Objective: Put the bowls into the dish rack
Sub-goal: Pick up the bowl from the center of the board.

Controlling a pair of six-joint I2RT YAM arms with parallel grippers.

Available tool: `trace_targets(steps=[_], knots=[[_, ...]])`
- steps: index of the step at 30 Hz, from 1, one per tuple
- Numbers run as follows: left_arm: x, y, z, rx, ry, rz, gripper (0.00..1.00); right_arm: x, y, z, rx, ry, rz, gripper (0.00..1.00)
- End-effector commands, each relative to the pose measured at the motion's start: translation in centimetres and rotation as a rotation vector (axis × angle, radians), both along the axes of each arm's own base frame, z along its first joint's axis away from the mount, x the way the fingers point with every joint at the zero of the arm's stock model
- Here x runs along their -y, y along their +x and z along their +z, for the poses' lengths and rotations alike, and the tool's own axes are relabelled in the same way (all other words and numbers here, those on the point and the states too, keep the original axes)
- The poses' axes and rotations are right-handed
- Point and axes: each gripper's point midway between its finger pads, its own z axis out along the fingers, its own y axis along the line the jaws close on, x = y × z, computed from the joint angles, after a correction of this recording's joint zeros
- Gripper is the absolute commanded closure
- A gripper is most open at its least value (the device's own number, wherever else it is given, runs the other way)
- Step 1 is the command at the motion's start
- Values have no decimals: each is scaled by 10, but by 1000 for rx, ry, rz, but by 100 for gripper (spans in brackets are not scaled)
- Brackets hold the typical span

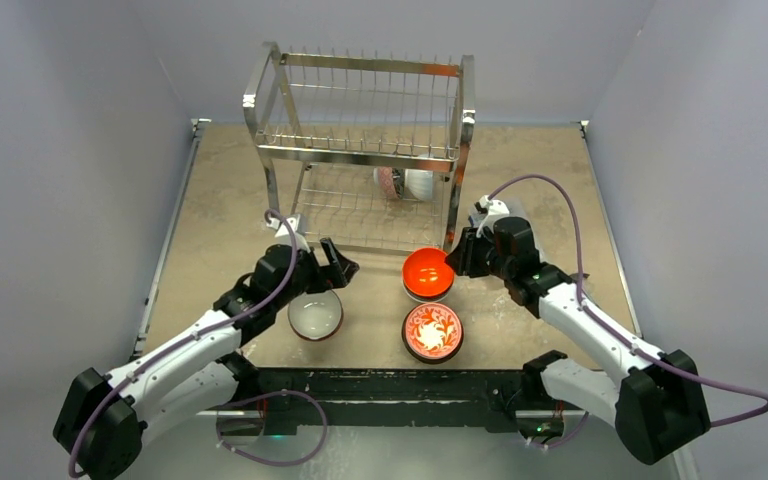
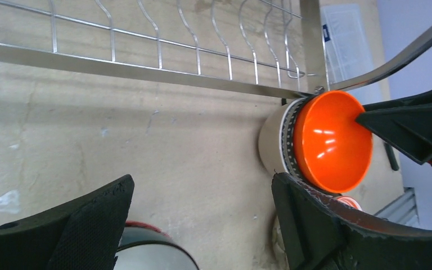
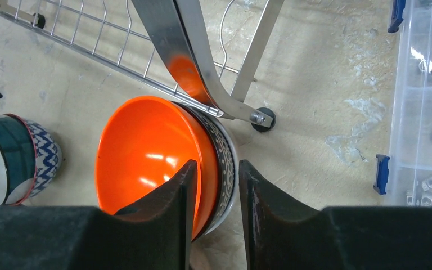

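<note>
Orange bowl (image 3: 146, 152) sits nested in a black-patterned bowl (image 3: 223, 152) right by a dish rack (image 1: 360, 150) leg. We see the right gripper (image 3: 216, 169) closing on both rims, one finger inside. The left gripper (image 2: 202, 183) hangs wide open over the blue-patterned bowl (image 1: 315, 314). The floral bowl (image 1: 432, 331) is on the table (image 1: 220, 200), and a pale bowl (image 1: 405, 183) is in the rack's lower tier. The clear box (image 3: 422, 84) holds nuts.

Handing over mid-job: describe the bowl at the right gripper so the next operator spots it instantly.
Find the tall steel dish rack at the back of the table and follow its front right leg down. At its foot sits the orange bowl, nested in a dark patterned bowl. It alone is plain glossy orange inside; the floral bowl on its near side is red and white.
</note>
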Motion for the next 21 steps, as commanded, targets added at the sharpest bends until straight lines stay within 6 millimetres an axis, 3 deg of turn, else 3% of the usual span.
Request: trace_targets(steps=[1, 6, 13, 21], knots=[[30, 6, 29, 53, -145, -81, 10, -6, 7, 17, 36, 20, 16, 65], [41, 7, 32, 58, -200, -112, 10, -8, 5, 11, 5, 2, 32, 68], [53, 6, 22, 28, -242, -145, 10, -15, 1, 6, -14, -15, 58, 75], [65, 6, 23, 16, -287, -178, 10, -19, 3, 20, 18, -23, 59, 98]])
